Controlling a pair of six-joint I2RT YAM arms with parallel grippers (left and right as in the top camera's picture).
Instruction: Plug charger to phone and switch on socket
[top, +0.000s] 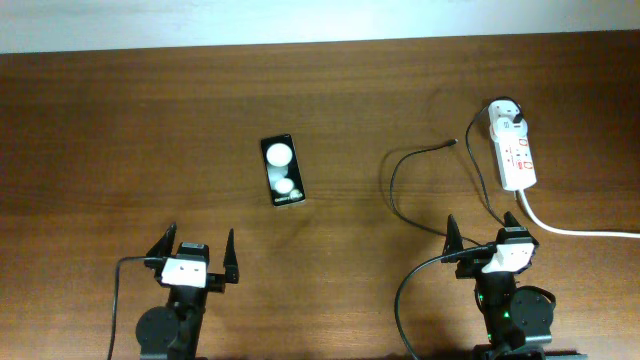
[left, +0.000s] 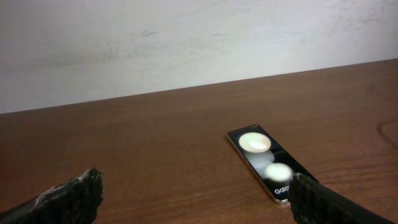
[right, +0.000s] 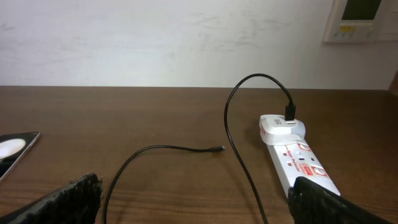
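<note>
The black phone lies face up at the table's middle, two white blobs on its face; it also shows in the left wrist view and at the left edge of the right wrist view. The thin black charger cable loops from the white adapter on the white socket strip, its tip lying free on the table; it shows in the right wrist view, with its tip. My left gripper is open and empty, near the phone. My right gripper is open and empty, near the socket.
The socket's thick white cord runs off the right edge. Robot cables trail near the front edge. A white wall panel hangs at the back right. The wooden table ends at a white wall behind.
</note>
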